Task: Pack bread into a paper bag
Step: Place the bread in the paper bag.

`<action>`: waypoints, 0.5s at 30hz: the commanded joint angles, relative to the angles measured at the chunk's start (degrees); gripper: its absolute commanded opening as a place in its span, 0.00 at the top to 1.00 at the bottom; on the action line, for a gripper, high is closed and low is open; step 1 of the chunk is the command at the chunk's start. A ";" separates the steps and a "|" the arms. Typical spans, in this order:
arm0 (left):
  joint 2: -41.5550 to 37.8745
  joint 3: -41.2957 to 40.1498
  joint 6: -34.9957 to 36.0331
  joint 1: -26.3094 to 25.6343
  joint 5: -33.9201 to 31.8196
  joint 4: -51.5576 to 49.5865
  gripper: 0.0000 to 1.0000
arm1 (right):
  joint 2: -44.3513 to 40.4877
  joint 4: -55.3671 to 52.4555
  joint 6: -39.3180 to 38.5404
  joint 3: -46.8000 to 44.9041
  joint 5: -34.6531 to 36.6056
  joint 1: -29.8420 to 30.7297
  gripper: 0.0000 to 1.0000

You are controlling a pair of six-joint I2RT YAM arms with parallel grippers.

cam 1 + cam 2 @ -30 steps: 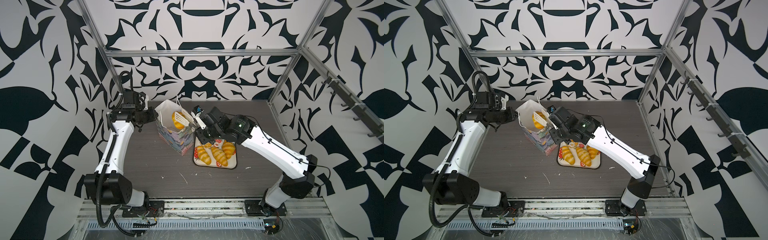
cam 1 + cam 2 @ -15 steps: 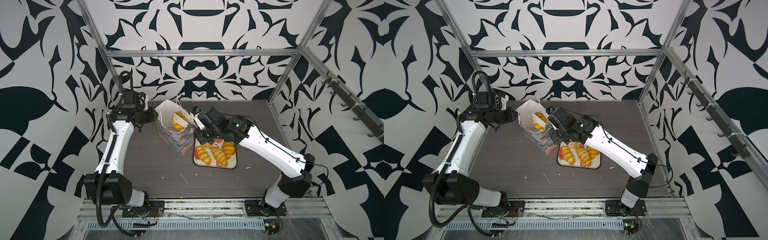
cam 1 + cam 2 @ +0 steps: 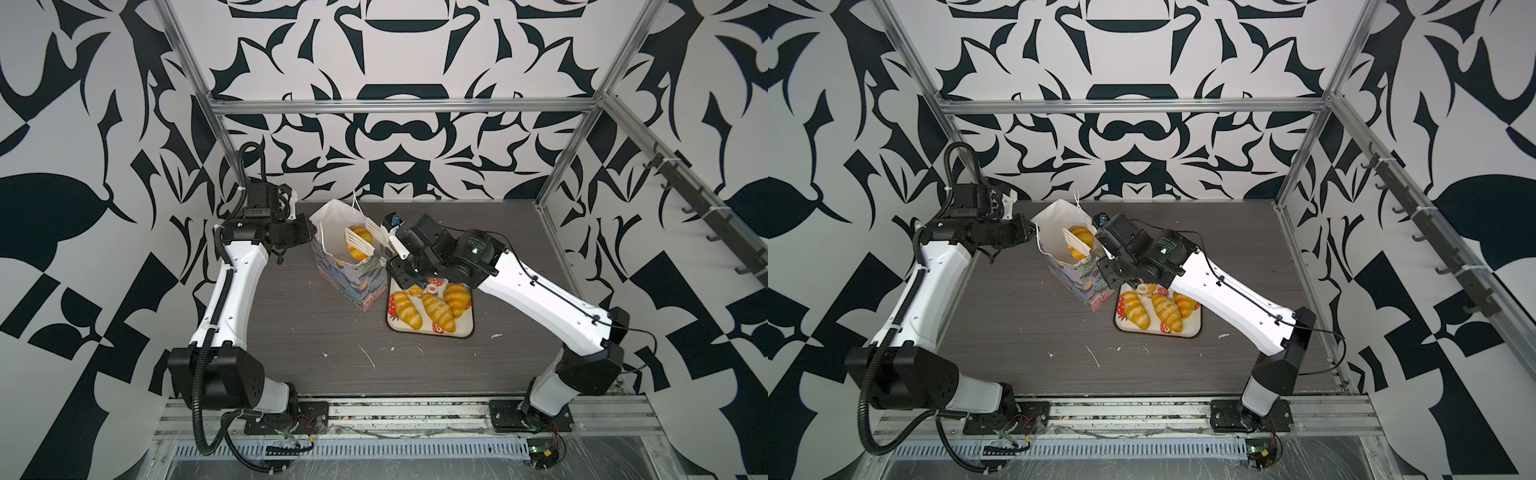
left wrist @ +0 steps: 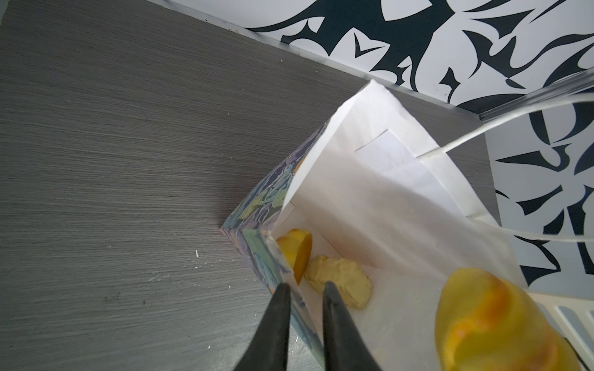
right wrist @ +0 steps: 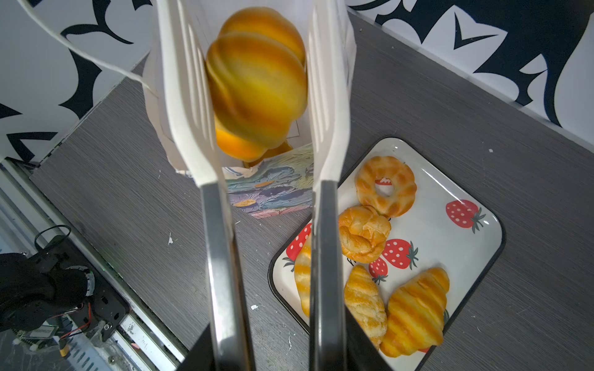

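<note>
The paper bag [image 3: 353, 278], floral outside and white inside, stands open on the table left of the tray. My left gripper [image 4: 305, 287] is shut on the bag's rim, one finger outside and one inside. My right gripper [image 5: 273, 340] is shut on the handles of white slotted tongs [image 5: 186, 96]. A golden croissant [image 5: 257, 90] sits between the tong blades over the bag's mouth [image 3: 359, 233], blurred and close against one blade. More bread [image 4: 337, 279] lies at the bottom of the bag. Several croissants and buns [image 5: 414, 311] lie on the tray.
The cream strawberry tray [image 3: 465, 330] lies right beside the bag, under my right wrist. The bag's white cord handles [image 4: 514, 125] stick up near the back wall. Crumbs dot the dark table [image 3: 291, 340] in front. Aluminium frame posts [image 3: 557, 178] edge the table.
The tong blades have spread a little wider around the croissant above the bag, and my right forearm has shifted slightly. The left arm and the bag have stayed put.
</note>
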 commanded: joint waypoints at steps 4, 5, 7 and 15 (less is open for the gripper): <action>-0.34 -1.11 0.34 -0.15 0.16 -1.44 0.77 | -1.62 2.88 -0.84 2.71 1.47 0.29 0.51; -0.36 -1.09 0.34 -0.15 0.15 -1.44 0.77 | -1.66 2.79 -0.93 2.85 1.49 0.25 0.51; -0.27 -0.88 0.36 -0.13 0.24 -1.52 0.77 | -1.59 2.61 -1.00 3.06 1.44 0.27 0.50; -0.13 -0.50 0.31 -0.24 0.33 -1.61 0.78 | -1.95 1.92 -1.40 3.94 3.82 0.22 0.51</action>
